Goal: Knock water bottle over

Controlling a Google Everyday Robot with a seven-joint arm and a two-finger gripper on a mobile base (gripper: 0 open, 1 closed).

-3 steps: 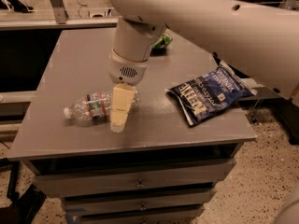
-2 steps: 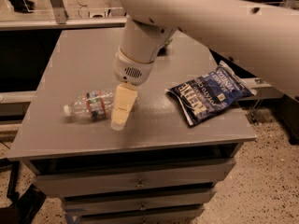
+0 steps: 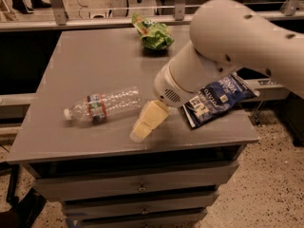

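Note:
The water bottle (image 3: 102, 104) lies on its side on the grey table (image 3: 95, 56), its white cap pointing left and its red, white and blue label band near the cap end. My gripper (image 3: 141, 128) hangs from the white arm just right of the bottle's base, its cream fingers pointing down-left toward the table's front edge. It holds nothing and stands apart from the bottle.
A blue snack bag (image 3: 216, 100) lies at the right, partly under the arm. A green bag (image 3: 153, 33) sits at the back middle. Drawers run below the table's front edge. A railing crosses behind the table.
The arm has swung to the right, away from the bottle. The bottle lies on its side as before, now fully uncovered.

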